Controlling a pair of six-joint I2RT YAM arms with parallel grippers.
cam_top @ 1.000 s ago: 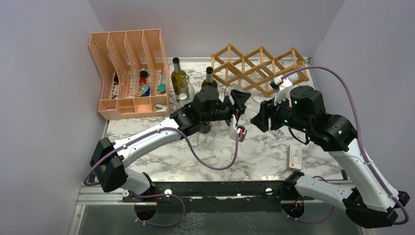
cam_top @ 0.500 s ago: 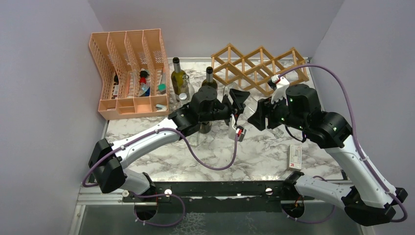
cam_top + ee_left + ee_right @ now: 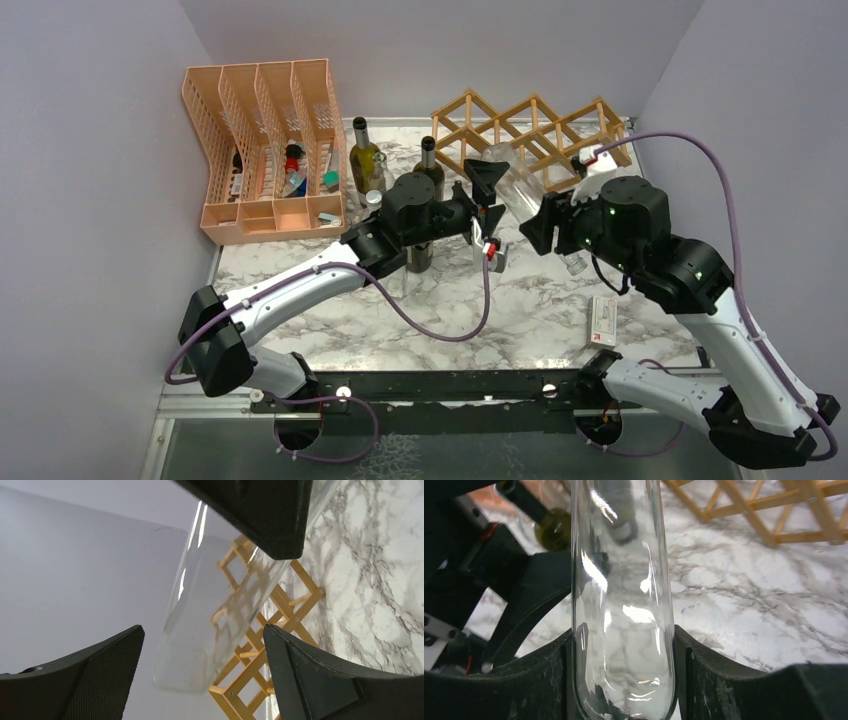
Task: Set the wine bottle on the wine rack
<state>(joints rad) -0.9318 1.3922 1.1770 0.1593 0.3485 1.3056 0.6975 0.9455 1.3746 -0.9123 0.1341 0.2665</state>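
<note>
Left claw point(image 3: 489, 213) has just opened, releasing the clear wine bottle point(image 3: 621, 580); right claw point(image 3: 623, 652) alone grips it, aimed at the wine rack point(image 3: 530, 140).

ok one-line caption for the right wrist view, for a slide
Right hand grips the clear bottle over the marble table, wooden rack behind.

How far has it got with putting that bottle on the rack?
Done: the clear bottle is picked up. In hand: the right gripper clamps it, with the left gripper open around it. Left: laying it in the wine rack, whose cells look empty.
</note>
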